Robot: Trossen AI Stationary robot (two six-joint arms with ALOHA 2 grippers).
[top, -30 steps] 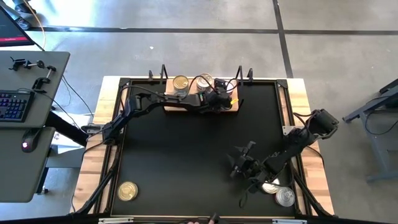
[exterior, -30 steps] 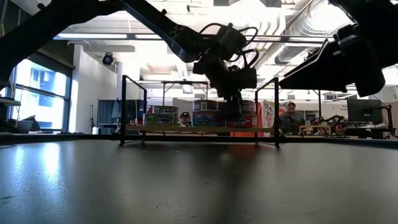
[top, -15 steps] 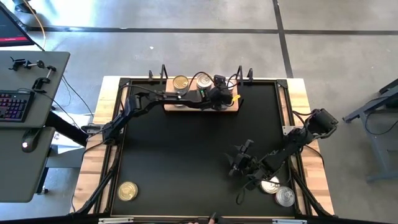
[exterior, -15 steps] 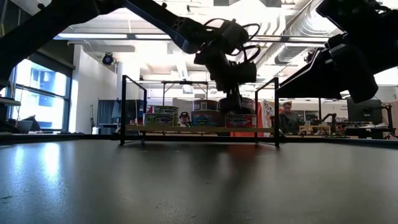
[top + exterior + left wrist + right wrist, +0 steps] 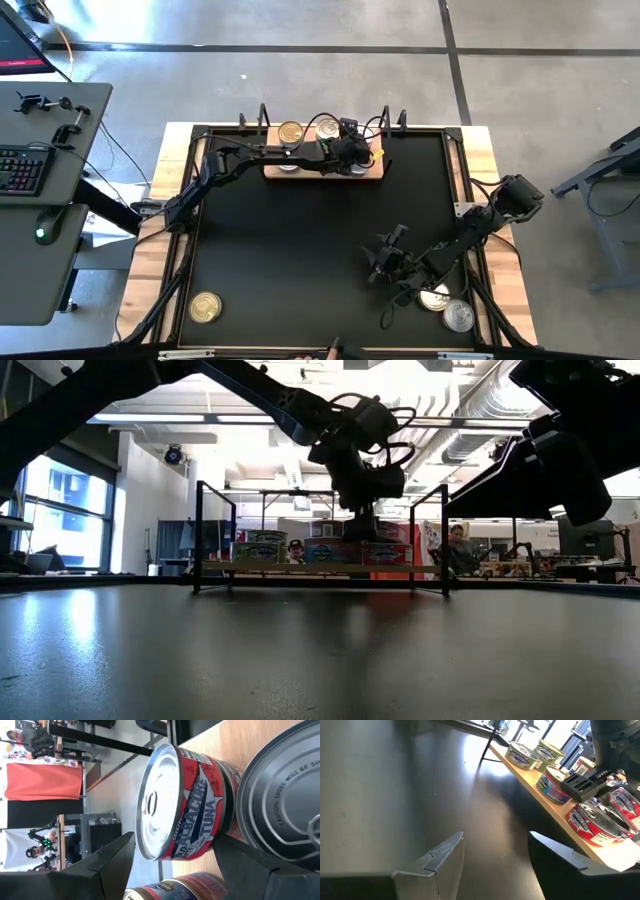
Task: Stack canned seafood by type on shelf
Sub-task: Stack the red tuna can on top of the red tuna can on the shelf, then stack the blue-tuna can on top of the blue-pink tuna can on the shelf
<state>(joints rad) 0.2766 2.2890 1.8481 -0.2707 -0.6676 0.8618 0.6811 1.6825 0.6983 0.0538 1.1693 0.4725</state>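
Tins point(image 5: 327, 550) line the wooden shelf point(image 5: 372, 172) as the left claw point(image 5: 352, 152) hovers above them, fingers apart; the right claw point(image 5: 383, 262), also apart, waits over the worktop point(image 5: 290, 250).

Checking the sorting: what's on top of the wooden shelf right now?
On the shelf: a gold-lidded can, a silver-lidded can, and red-labelled tuna cans. The left hand, open, covers part of the row.

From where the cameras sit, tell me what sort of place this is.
Most likely a robotics lab or open workshop. A desk with a keyboard stands beside the robot's table on a bare concrete floor, exposed ducts run along the ceiling, and people sit at benches behind the wooden shelf.
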